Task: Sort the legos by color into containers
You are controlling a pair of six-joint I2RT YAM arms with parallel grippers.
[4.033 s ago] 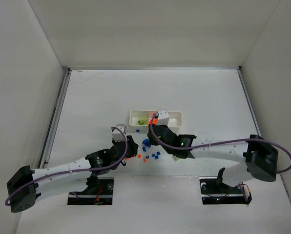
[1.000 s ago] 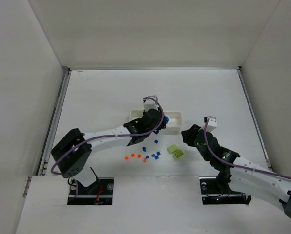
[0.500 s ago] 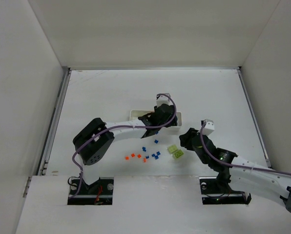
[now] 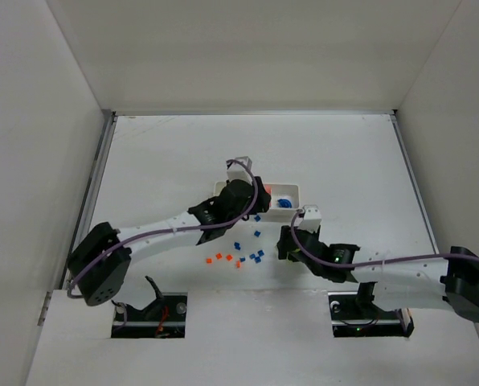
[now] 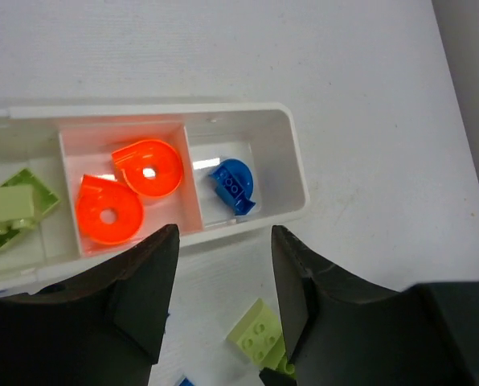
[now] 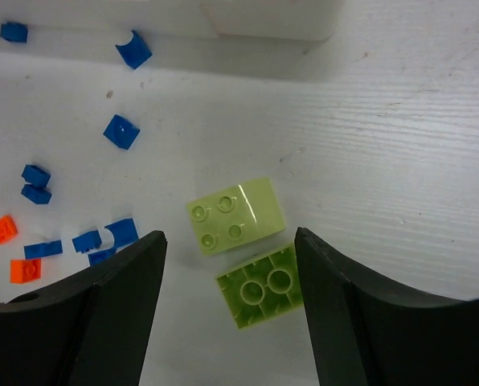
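Observation:
The white tray [image 5: 297, 170] has lime green bricks [image 5: 10, 205] in its left compartment, two orange round pieces [image 5: 109, 215] in the middle one and a blue round piece [image 5: 233, 185] in the right one. My left gripper [image 5: 221, 265] is open and empty, just in front of the tray [image 4: 294, 190]. My right gripper [image 6: 229, 265] is open and empty, low over two loose lime green bricks [image 6: 235, 215], which sit between its fingers. In the top view the right gripper [image 4: 288, 241] hides them. Small blue bricks [image 6: 120, 132] and orange bricks [image 6: 24, 269] lie scattered on the table.
The loose blue bricks [image 4: 256, 234] and orange bricks [image 4: 219, 257] lie between the two arms in front of the tray. The two grippers are close together. White walls enclose the table on three sides.
My left gripper has drawn back left from over the tray's right compartment, where a blue piece now shows. My right gripper has moved left and down over the two green bricks.

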